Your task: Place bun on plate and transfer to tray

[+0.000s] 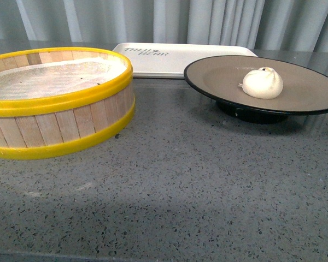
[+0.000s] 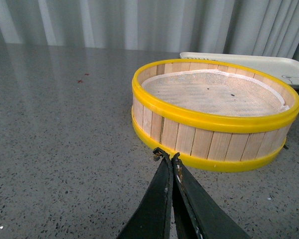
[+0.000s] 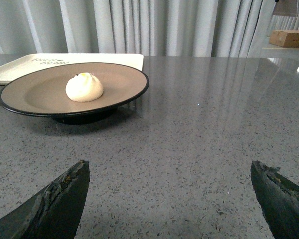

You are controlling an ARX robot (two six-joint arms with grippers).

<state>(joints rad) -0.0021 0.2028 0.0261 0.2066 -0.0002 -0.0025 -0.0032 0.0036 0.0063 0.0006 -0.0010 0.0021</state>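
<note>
One step looks done, bun (image 1: 262,83) sits on plate (image 1: 218,76); left jaws pinched together, right jaws wide, both empty; next, plate needs lifting to tray (image 1: 175,59) at eleven o'clock.

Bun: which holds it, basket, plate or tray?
The black-rimmed plate, right of the yellow basket; the bun sits on its tan inside, tray behind.

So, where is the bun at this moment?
The bun sits on the plate, at the front view's right, the tray just behind.
</note>
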